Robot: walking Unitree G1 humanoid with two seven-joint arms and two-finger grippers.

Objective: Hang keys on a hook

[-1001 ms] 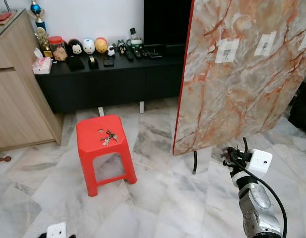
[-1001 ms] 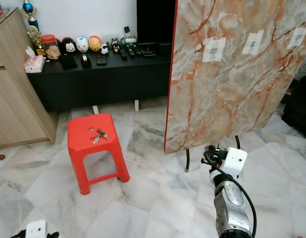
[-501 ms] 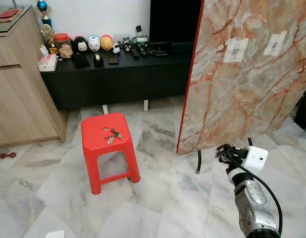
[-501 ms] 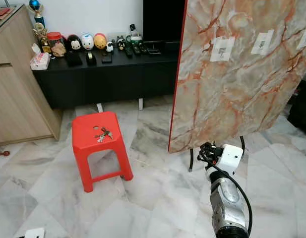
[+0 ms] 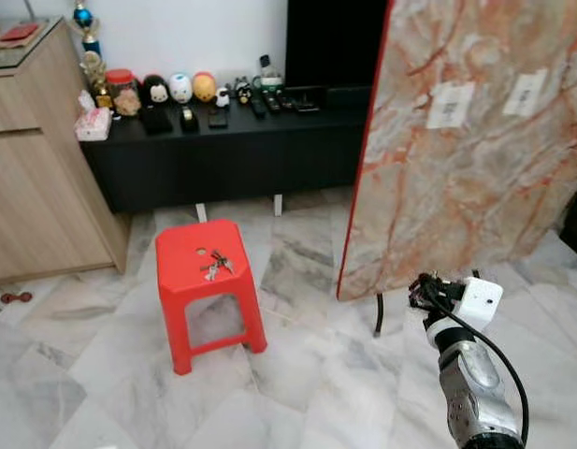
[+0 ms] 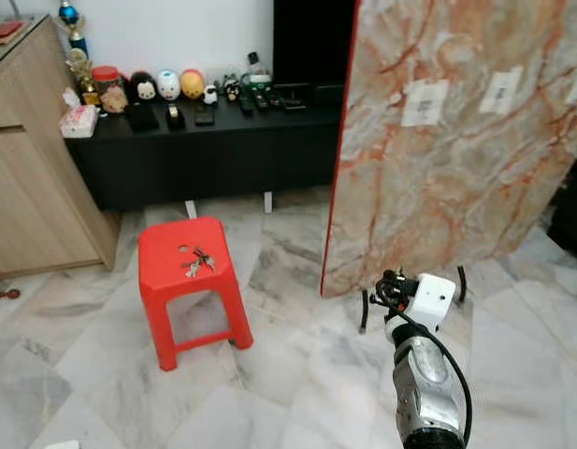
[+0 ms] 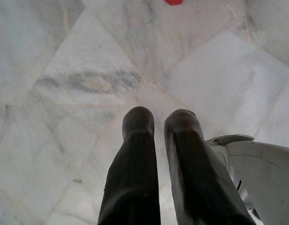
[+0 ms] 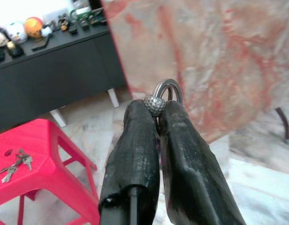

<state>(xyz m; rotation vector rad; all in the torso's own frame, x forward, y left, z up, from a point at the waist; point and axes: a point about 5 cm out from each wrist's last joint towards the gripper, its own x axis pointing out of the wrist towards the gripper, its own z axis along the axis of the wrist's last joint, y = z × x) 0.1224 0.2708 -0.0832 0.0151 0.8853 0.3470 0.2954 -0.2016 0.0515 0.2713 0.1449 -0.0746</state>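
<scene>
A bunch of keys (image 5: 213,265) lies on top of a red plastic stool (image 5: 187,285) on the marble floor, left of centre. My right gripper (image 8: 158,110) is shut on a metal key ring (image 8: 166,86) with a small silver ball, which sticks out past the fingertips. In the head views that gripper (image 5: 422,291) hangs low at the right, near the foot of a large marble-patterned board (image 5: 466,178). White tags (image 5: 451,105) are stuck high on the board. My left gripper (image 7: 159,122) points down at the floor, slightly open and holding nothing.
A black low cabinet (image 5: 223,154) with figurines and remotes runs along the back wall. A wooden cabinet (image 5: 36,187) stands at the left. The board rests on thin black legs (image 5: 377,313). Open marble floor lies between the stool and the board.
The camera has shifted, so the stool and board sit slightly further right in the picture. My right gripper keeps the ring and holds the same pose.
</scene>
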